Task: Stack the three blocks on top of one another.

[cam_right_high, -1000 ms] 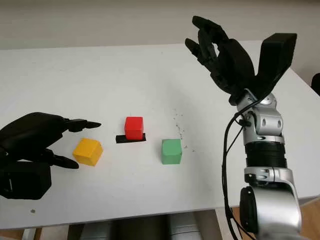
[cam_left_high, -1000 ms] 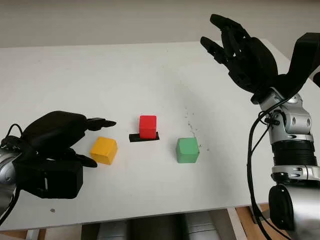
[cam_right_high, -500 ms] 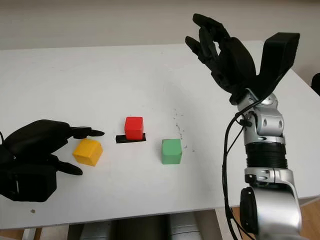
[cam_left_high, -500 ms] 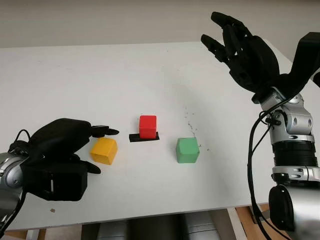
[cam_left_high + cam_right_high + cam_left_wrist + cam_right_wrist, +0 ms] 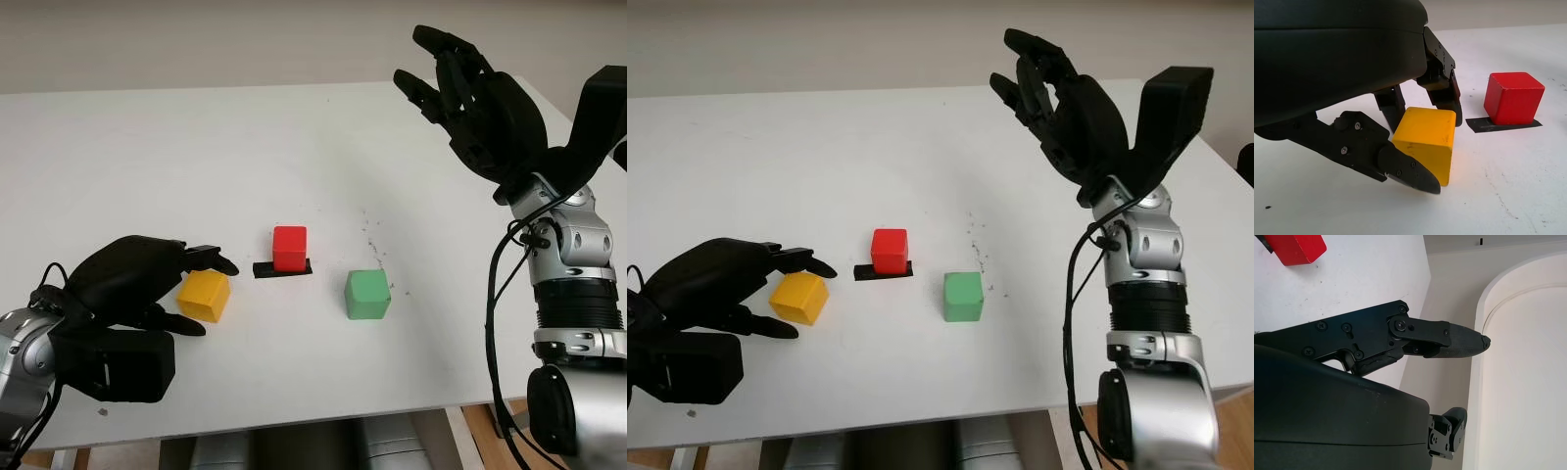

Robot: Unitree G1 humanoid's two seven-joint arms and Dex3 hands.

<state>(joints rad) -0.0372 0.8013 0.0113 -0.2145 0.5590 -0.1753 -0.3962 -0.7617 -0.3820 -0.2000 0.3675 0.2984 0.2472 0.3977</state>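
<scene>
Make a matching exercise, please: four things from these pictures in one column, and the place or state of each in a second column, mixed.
1. yellow block
2. red block
3. green block
4. right hand

A. standing on a strip of black tape
B. raised high above the table, open
C. between the fingers of the left hand
D. alone on the table, right of the red block

Pairs: 1-C, 2-A, 3-D, 4-B
</scene>
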